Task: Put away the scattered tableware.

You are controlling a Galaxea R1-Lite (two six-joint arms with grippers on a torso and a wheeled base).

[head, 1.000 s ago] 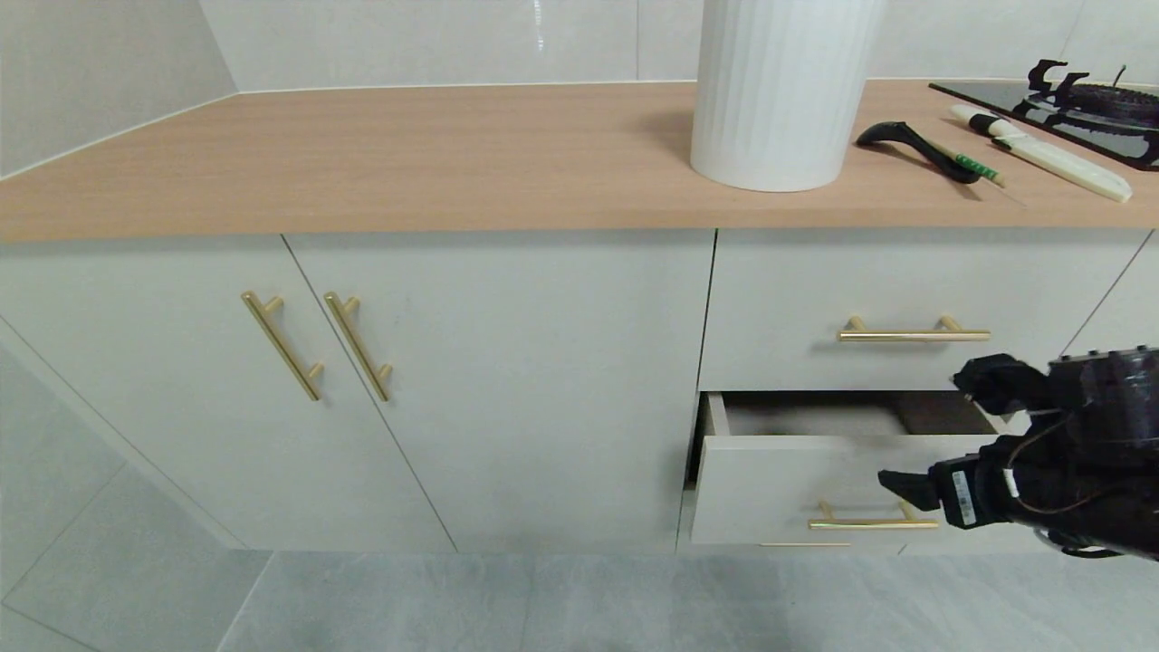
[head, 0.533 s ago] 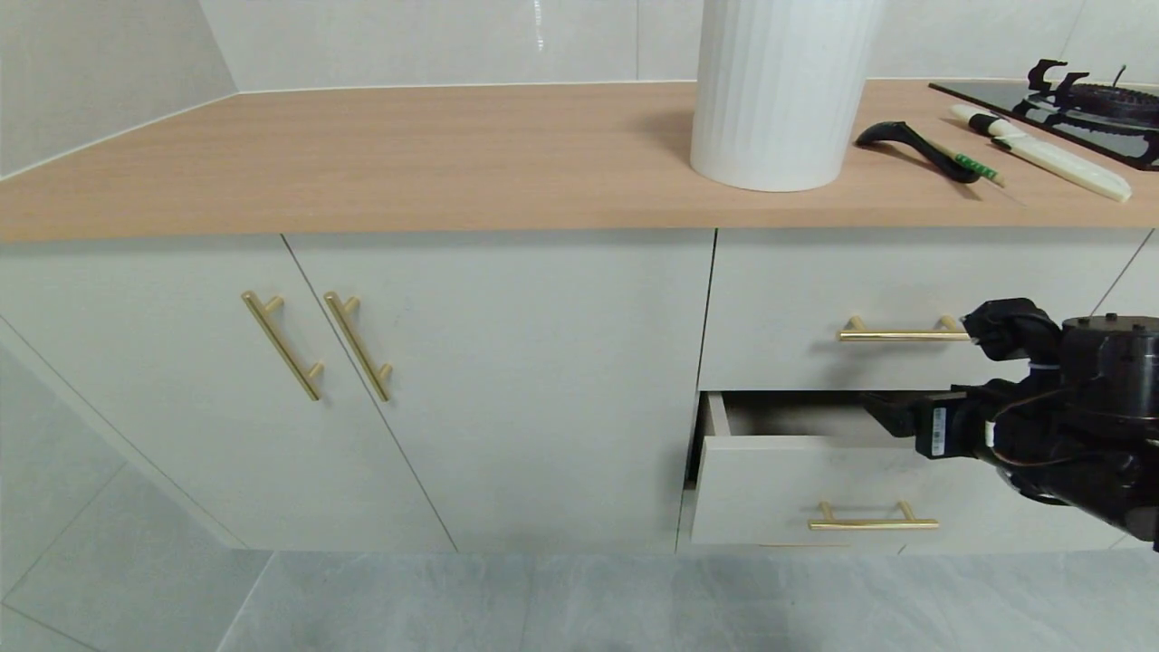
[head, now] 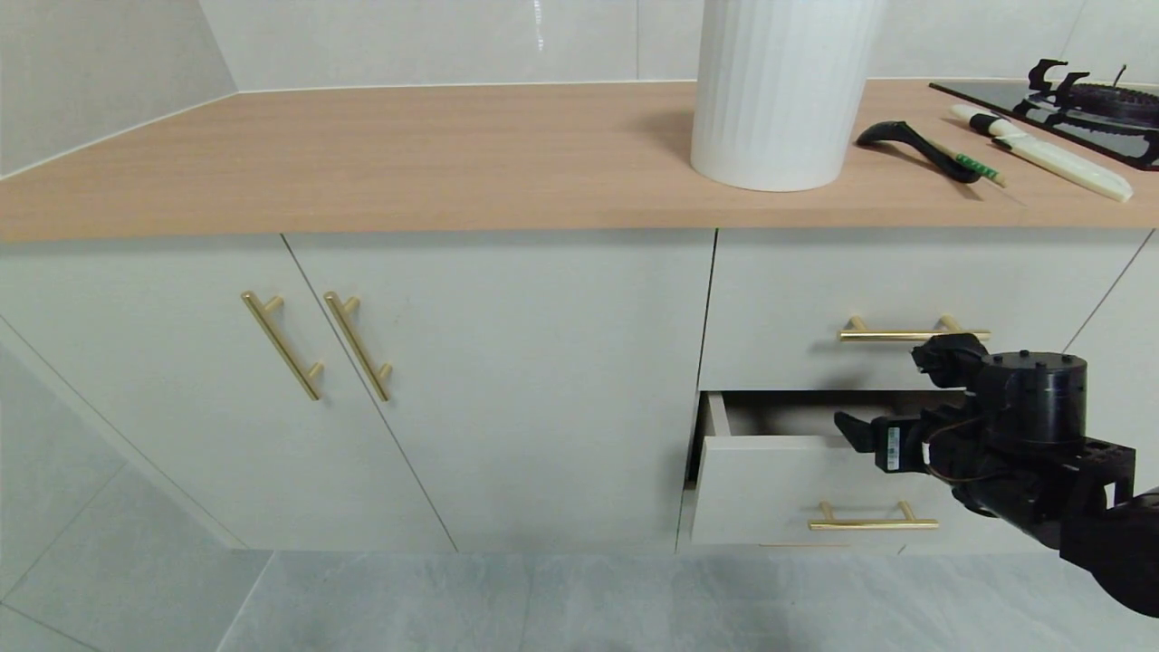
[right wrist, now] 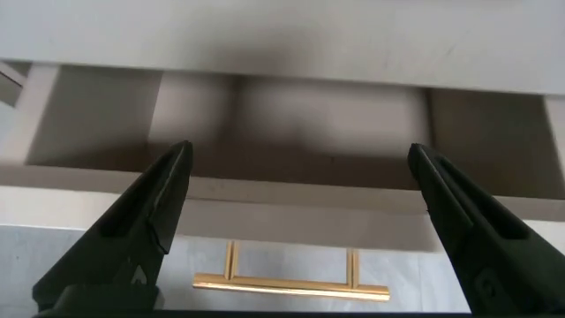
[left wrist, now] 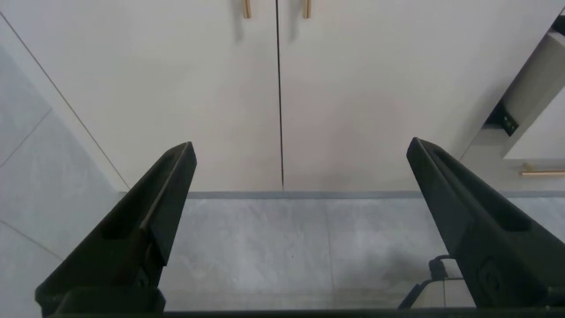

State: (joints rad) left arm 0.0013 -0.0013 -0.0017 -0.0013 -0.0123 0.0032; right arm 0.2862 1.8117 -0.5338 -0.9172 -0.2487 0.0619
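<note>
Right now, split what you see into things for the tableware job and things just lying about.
For the job: black utensil, green-banded stick and white knife on the countertop; open lower drawer; right gripper, open, in front of it.
Just lying about: white ribbed container, stove, shut upper drawer, cupboard doors.

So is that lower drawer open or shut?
Open, partway. The lower drawer has its front jutting out from the cabinet, and its inside shows behind.

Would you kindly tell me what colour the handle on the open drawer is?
The handle is shiny gold, clearest in the right wrist view.
</note>
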